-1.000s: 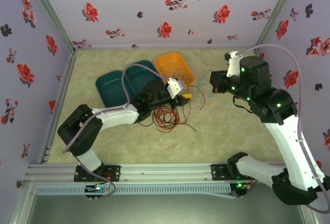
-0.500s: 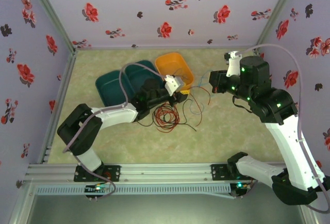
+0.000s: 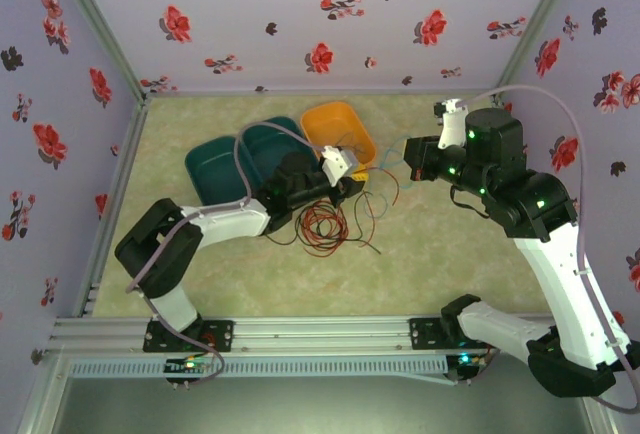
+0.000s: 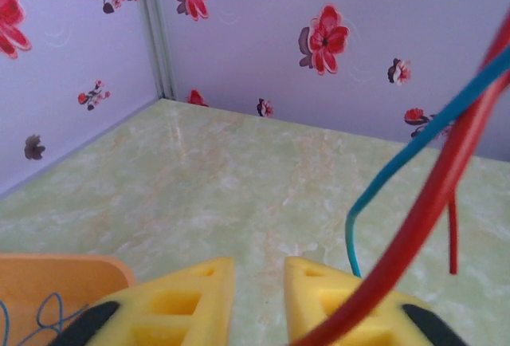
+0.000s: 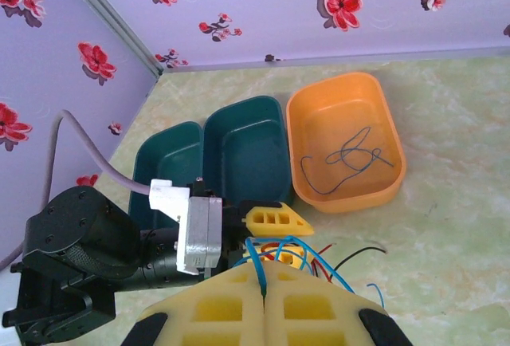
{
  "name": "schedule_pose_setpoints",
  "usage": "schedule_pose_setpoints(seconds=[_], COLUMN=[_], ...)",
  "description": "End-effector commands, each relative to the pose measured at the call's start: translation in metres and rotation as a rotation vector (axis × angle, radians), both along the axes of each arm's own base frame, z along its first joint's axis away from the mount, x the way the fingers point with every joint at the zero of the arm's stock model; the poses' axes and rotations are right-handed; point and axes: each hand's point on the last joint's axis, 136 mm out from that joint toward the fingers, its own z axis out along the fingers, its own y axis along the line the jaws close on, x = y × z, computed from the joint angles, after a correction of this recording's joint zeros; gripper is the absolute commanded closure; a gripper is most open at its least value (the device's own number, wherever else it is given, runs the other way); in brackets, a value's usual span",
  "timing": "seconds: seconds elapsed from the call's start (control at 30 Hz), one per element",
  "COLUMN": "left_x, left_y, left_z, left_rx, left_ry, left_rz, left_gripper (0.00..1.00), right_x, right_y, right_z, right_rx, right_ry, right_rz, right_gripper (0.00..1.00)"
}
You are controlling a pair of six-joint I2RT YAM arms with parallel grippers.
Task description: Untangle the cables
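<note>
Nearest the arm bases, the cables (image 3: 320,226) lie as a loose heap of red and black loops on the table (image 3: 440,254), with a few strands trailing up toward the two claws. Just beyond the heap, the left gripper (image 4: 260,268) sits well above the table. Its yellow fingers stand a little apart with nothing visible between them, while a red cable (image 4: 434,190) drapes across the right-hand finger without being pinched. Further right and raised, the right gripper (image 5: 264,282) has its pads pressed together on a blue cable (image 5: 255,265), which loops back down toward the left claw. The step in hand looks like drawing that blue strand free of the heap. To do it well, the pull should probably go slowly up and away to the right, with the left claw pinning or pinching the red loops so the whole knot does not lift — a jerk would only tighten it. Farthest back, the orange tray (image 5: 331,107) holds one blue strand (image 5: 351,155), beside two teal trays (image 3: 215,174).
</note>
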Motion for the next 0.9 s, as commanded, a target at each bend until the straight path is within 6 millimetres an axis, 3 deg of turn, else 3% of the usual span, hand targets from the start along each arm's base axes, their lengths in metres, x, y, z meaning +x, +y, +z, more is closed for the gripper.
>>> schedule_pose_setpoints(seconds=[0.0,0.07,0.37,0.57,0.7,0.87], left_x=[0.008,0.011,0.009,0.014,0.011,-0.010], left_y=[0.003,0.011,0.059,0.113,0.136,0.135], left_z=[0.023,0.022,-0.002,-0.025,-0.029,-0.024], left_rx=[-0.056,-0.051,-0.015,0.065,0.062,0.090], left_ry=[-0.030,-0.020,0.104,0.242,0.298,0.321], left_rz=[0.039,0.085,0.274,0.533,0.630,0.580], left_gripper=[0.91,1.00,1.00,1.00,1.00,1.00], right_x=[0.000,0.000,-0.002,-0.014,-0.020,-0.020], right_y=[-0.007,-0.015,-0.083,-0.128,-0.137,-0.128], right_z=[0.002,0.001,-0.001,0.015,0.023,0.028], right_rx=[0.003,-0.017,-0.187,-0.274,-0.275,-0.250], right_ry=[-0.018,-0.027,-0.043,-0.086,-0.110,-0.117], right_rz=[-0.029,-0.068,-0.372,-0.556,-0.589,-0.541], right_gripper=[1.00,1.00,1.00,1.00,1.00,1.00])
